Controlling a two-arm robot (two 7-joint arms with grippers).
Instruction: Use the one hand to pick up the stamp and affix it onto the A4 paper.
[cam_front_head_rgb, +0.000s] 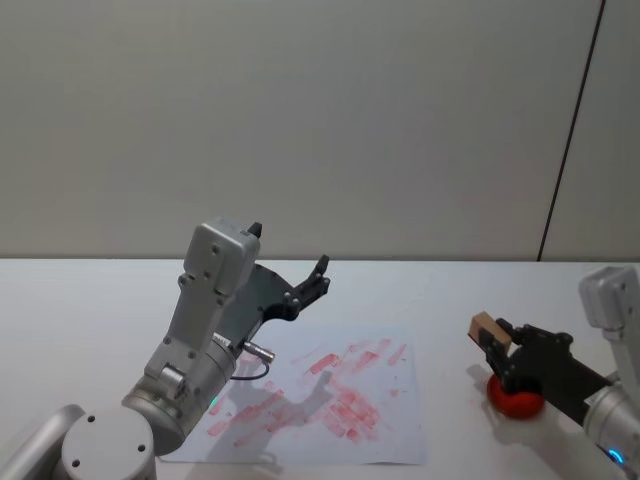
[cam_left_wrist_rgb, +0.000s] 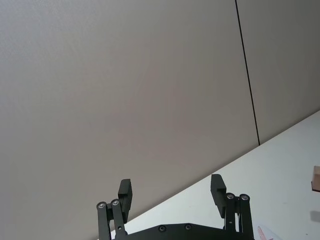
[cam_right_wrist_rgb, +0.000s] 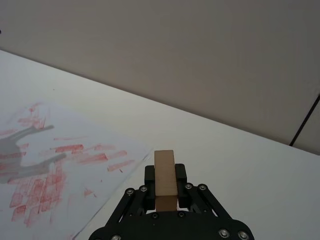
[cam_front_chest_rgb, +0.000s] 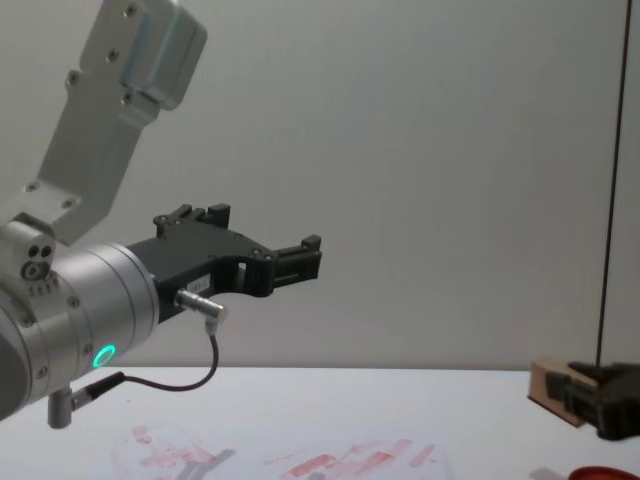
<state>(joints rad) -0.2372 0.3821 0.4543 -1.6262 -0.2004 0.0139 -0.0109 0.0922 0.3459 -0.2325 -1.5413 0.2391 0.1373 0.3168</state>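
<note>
My right gripper (cam_front_head_rgb: 496, 336) hangs above the table to the right of the A4 paper (cam_front_head_rgb: 330, 395) and is shut on the stamp (cam_front_head_rgb: 486, 326), a small tan wooden block. In the right wrist view the stamp (cam_right_wrist_rgb: 164, 170) stands upright between the black fingers, with the red-smeared paper (cam_right_wrist_rgb: 55, 170) lying to the left of it. The chest view shows the stamp (cam_front_chest_rgb: 548, 385) at its right edge, clear of the table. My left gripper (cam_front_head_rgb: 289, 252) is raised above the paper's far left part, open and empty, its fingers (cam_left_wrist_rgb: 124, 191) spread wide.
A round red ink pad (cam_front_head_rgb: 515, 402) sits on the white table (cam_front_head_rgb: 450, 290) directly under my right gripper. The left arm's silver wrist with the green ring (cam_front_chest_rgb: 102, 355) hovers over the paper's left side. A plain wall stands behind the table.
</note>
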